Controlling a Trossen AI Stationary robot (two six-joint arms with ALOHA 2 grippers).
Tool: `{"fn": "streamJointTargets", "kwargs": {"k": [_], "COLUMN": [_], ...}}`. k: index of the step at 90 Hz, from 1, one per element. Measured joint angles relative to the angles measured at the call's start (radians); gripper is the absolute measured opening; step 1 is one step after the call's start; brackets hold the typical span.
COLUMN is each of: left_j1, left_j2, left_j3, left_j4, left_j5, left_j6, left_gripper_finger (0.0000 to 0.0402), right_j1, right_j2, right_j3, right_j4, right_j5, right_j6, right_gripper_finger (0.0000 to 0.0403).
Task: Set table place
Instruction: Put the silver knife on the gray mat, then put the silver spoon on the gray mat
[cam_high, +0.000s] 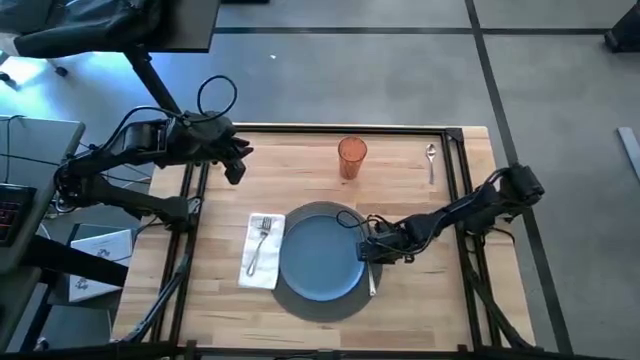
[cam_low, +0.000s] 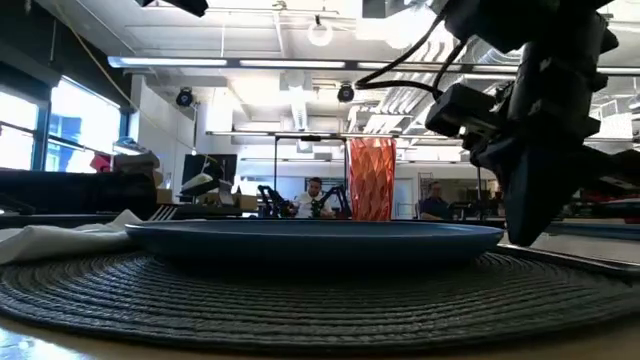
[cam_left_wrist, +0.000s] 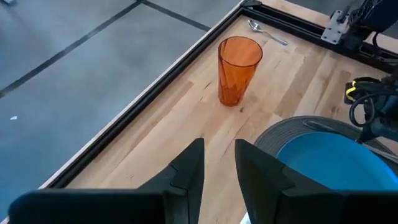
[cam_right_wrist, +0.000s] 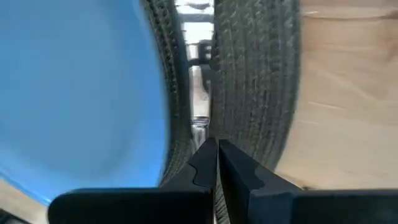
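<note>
The right pincer (cam_high: 372, 262) is down on the right edge of the grey placemat (cam_high: 345, 300), just beside the blue plate (cam_high: 320, 256). In the right wrist view its two fingers (cam_right_wrist: 214, 163) are pressed almost together on the near end of a thin silver piece of cutlery (cam_right_wrist: 198, 99), most likely a knife. The piece lies flat on the mat in the narrow strip between the plate's rim and the mat's outer edge. Its long axis runs straight ahead of the pincer, parallel to the plate's edge; seen from above, it points toward the front of the worktop (cam_high: 420, 300). So the piece seems placed already, and the next move probably calls only for the fingers to part and the arm to lift straight up, without dragging the piece sideways against the plate.

Farther out, the spoon (cam_high: 431, 158) lies by the far right corner, well apart from the setting, its handle pointing toward the front of the worktop. The right arm is clearly the nearer one to it. The orange tumbler (cam_high: 351, 157) stands upright beyond the plate. The fork (cam_high: 260, 240) rests on the white napkin (cam_high: 262, 252) left of the plate.

The left pincer (cam_high: 236, 160) hovers above the far left part of the worktop, its fingers a narrow gap apart and holding nothing.
</note>
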Motion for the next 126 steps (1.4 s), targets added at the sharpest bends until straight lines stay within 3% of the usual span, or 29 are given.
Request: {"fn": "streamJointTargets", "kwargs": {"k": [19,68,96,126], "left_j1": [0.000,0.000,0.000,0.000], "left_j2": [0.000,0.000,0.000,0.000], "left_j3": [0.000,0.000,0.000,0.000], "left_j4": [0.000,0.000,0.000,0.000], "left_j5": [0.000,-0.001,-0.001,-0.001], "left_j6": [0.000,0.001,0.001,0.001], "left_gripper_finger": [0.0076,0.0076,0.0076,0.0076], "right_j1": [0.010,0.044,0.044,0.038], "right_j2": [0.000,0.011,0.053,-0.049], "right_j3": [0.000,0.000,0.000,-0.001], "right_j4": [0.033,0.048,0.152,0.018], "right_j5": [-0.056,-0.057,-0.052,-0.044], "right_j6": [0.024,0.018,0.016,0.034], "right_gripper_finger": [0.0000,0.0000,0.0000,0.0000]}}
